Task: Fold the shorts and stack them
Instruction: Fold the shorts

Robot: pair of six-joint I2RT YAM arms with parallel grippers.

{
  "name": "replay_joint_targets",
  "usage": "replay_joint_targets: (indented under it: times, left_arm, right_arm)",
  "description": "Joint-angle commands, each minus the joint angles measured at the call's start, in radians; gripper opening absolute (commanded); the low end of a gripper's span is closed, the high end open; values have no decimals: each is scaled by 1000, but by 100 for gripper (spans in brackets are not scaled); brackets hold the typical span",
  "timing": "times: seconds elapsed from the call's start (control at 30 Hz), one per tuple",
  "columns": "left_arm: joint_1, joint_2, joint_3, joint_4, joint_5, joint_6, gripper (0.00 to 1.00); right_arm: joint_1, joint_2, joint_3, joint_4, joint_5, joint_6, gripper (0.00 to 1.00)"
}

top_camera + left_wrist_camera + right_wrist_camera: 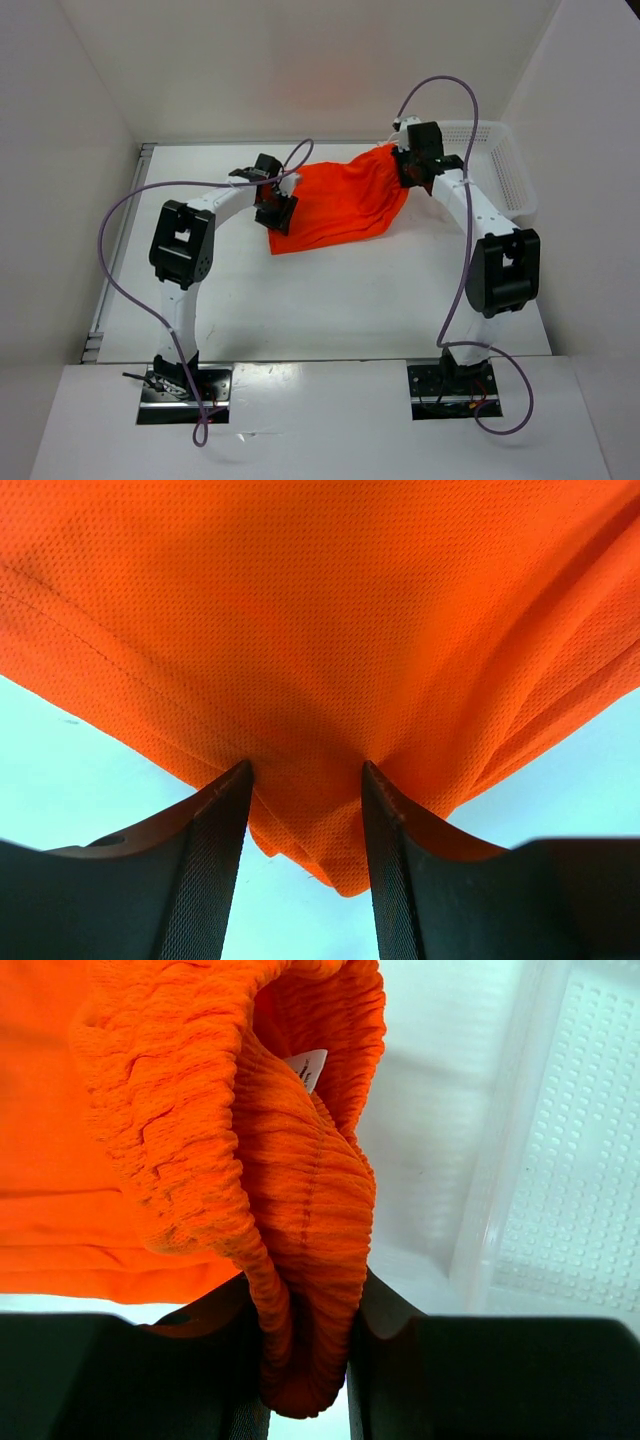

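White table (330, 300) under plain pale walls, that's my top view. The shorts (345, 200) lie spread across the far middle of the table, bright orange-red, stretched between my two arms. My left gripper (277, 210) sits at the near-left corner of the cloth, and my right gripper (412, 170) is on the far-right end, where the fabric rises to a peak. A white perforated basket (500, 165) stands at the far right, just beside the right gripper. Purple cables (120, 240) loop off both arms.

Over to the left wrist camera. Orange mesh fills the upper frame, with a stitched hem running down from the left. A corner of the shorts (320, 610) funnels down between my two dark fingers (215, 840), creases pulling in toward them. The left gripper (305, 775) is half open around that corner, and a small tip of cloth hangs below the fingertips. Pale table shows on both sides.

Now the right wrist camera. The gathered, crinkled waistband (300, 1210) comes straight down into my right gripper (305, 1360), the fingers (470, 1380) squeezed narrow around a thick fold of it. A small white tag (308, 1068) peeks from inside the waistband opening. Smooth orange cloth runs off to the left. The basket (570, 1160) wall, with its dotted holes, stands on the right, apart from the cloth.
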State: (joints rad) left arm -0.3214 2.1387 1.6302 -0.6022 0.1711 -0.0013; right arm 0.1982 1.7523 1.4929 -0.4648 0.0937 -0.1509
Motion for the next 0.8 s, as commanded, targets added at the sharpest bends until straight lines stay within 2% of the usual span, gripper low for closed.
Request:
replay_joint_targets:
  times: [0.0, 0.13, 0.23, 0.53, 0.77]
  left_arm:
    - [-4, 56, 14, -27, 82, 1, 55]
    - [-4, 47, 14, -27, 54, 1, 55]
    - [8, 26, 5, -18, 44, 1, 55]
    - [68, -14, -46, 10, 44, 1, 55]
    - [117, -46, -78, 19, 74, 1, 55]
  right_arm:
    - [55, -27, 104, -18, 17, 19, 0]
    - [243, 38, 141, -18, 87, 23, 0]
    - [325, 93, 151, -9, 121, 46, 0]
    - [451, 240, 260, -9, 184, 111, 0]
    - [463, 311, 342, 11, 271, 163, 0]
